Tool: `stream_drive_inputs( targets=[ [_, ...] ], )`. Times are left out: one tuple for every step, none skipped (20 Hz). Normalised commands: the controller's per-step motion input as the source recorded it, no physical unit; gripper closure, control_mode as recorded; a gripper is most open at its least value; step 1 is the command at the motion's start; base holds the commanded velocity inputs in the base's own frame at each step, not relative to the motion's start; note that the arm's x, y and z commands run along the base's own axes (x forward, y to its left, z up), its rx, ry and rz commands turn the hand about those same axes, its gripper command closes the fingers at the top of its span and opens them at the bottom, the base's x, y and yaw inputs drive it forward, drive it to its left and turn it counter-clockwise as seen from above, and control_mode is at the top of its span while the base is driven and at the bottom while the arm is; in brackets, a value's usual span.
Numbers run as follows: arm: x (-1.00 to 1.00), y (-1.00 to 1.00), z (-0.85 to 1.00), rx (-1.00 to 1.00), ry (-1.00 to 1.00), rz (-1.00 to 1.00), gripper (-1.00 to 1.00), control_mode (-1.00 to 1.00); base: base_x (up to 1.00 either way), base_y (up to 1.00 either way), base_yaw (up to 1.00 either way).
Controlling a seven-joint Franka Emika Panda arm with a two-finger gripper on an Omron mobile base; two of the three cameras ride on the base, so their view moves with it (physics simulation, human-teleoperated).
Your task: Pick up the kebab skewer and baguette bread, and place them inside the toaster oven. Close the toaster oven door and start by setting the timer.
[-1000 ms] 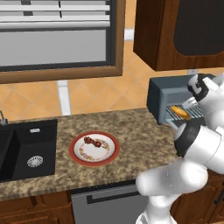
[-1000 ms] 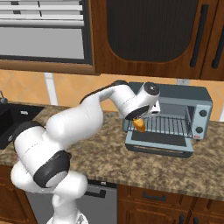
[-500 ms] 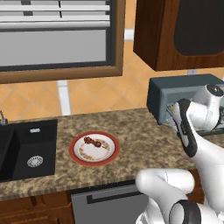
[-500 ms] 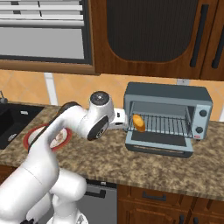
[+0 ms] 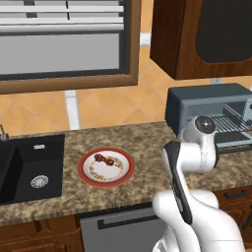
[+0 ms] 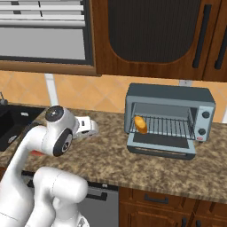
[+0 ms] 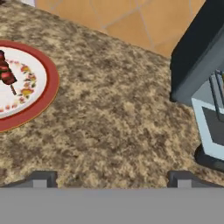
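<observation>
The kebab skewer (image 5: 108, 160) lies on a red-rimmed plate (image 5: 88, 177) on the counter; the hand view has the skewer (image 7: 7, 75) and plate (image 7: 41, 94) at its left edge. The baguette bread (image 6: 141, 124) rests at the left end of the wire rack inside the blue-grey toaster oven (image 6: 168, 95). The toaster oven door (image 6: 160, 145) hangs folded down. My gripper (image 7: 111, 178) is open with nothing between its fingertips (image 7: 41, 178). It hovers over bare counter between the plate and the oven (image 7: 199, 61).
A black sink (image 5: 29, 172) is sunk into the granite counter (image 6: 111, 164) left of the plate. Dark wooden cabinets (image 6: 150, 35) hang above the oven. My own arm (image 5: 197, 152) blocks part of the oven front in the left base view.
My hand has pulled out of the oven and swung left over the counter toward the plate. The baguette bread stays on the rack. The jaws stay wide.
</observation>
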Motion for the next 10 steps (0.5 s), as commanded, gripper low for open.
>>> stream_drive_inputs(
  targets=[
    [0.47,1.0,0.08,0.0,0.09,0.16,-1.0,-1.0,0.0,0.0,0.0],
    [0.48,1.0,0.09,0.0,0.11,0.15,-1.0,-1.0,0.0,0.0,0.0],
    [0.5,1.0,0.11,0.0,0.13,0.15,-1.0,-1.0,0.0,0.0,0.0],
    [0.53,1.0,0.14,0.0,0.15,0.15,-1.0,-1.0,0.0,0.0,0.0],
    [0.56,1.0,0.09,0.02,0.18,0.15,-1.0,-1.0,0.0,0.0,0.0],
    [0.52,1.0,0.0,0.07,0.22,0.14,-1.0,-1.0,0.0,0.0,0.0],
    [0.46,1.0,0.0,0.11,0.24,0.11,-1.0,-1.0,0.0,0.0,0.0],
    [0.39,1.0,0.0,0.1,0.22,0.11,-1.0,-1.0,0.0,0.0,0.0],
    [0.24,1.0,-0.15,0.09,0.14,0.12,-1.0,-1.0,0.0,0.0,0.0],
    [0.26,0.94,-0.21,0.1,0.13,0.12,-1.0,-1.0,0.0,0.0,0.0]
  ],
)
